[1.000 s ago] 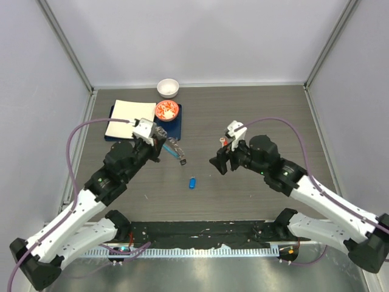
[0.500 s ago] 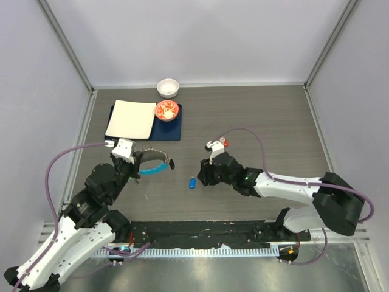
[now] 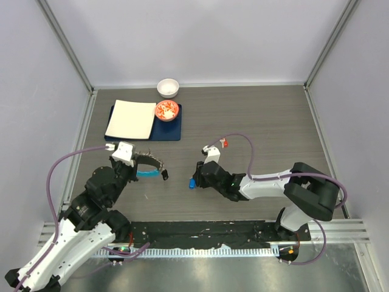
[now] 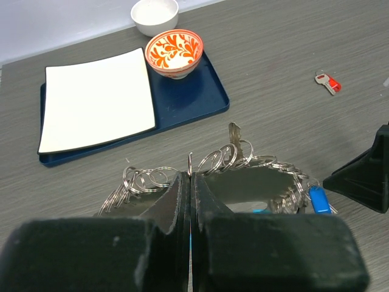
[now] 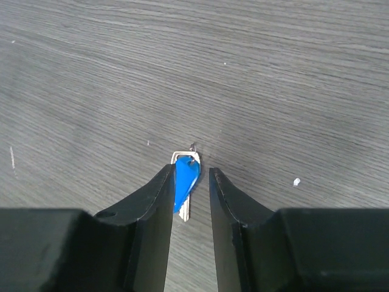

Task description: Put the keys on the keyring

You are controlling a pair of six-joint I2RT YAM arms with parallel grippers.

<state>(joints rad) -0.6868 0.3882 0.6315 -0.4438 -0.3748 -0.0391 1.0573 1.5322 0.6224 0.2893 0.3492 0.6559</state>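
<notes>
Keys: both are lying loose on the table (image 3: 273,121); neither is sitting on the ring yet.
Blue key (image 5: 186,175): lying flat at the centre of the right wrist view, between the fingers of the right gripper (image 5: 191,171).
Red key (image 3: 225,143): lying alone just right of centre in the top view, apart from both grippers.
Keyring (image 4: 243,164): being held left of centre in the top view, near the blue key but not touching it.
Left gripper (image 4: 189,179): clamping tight on a loop of the keyring.
Right gripper: straddling the blue key with narrow jaws; a sliver of gap is showing, so it is not yet gripping.
Progress: by my judgement only the first pickup is getting under way; lifting, threading and the whole red key are remaining.
Upper left: a tray (image 3: 173,131) is carrying a plate (image 3: 130,118) and an orange bowl (image 3: 166,110), with a white bowl (image 3: 168,87) sitting behind.
</notes>
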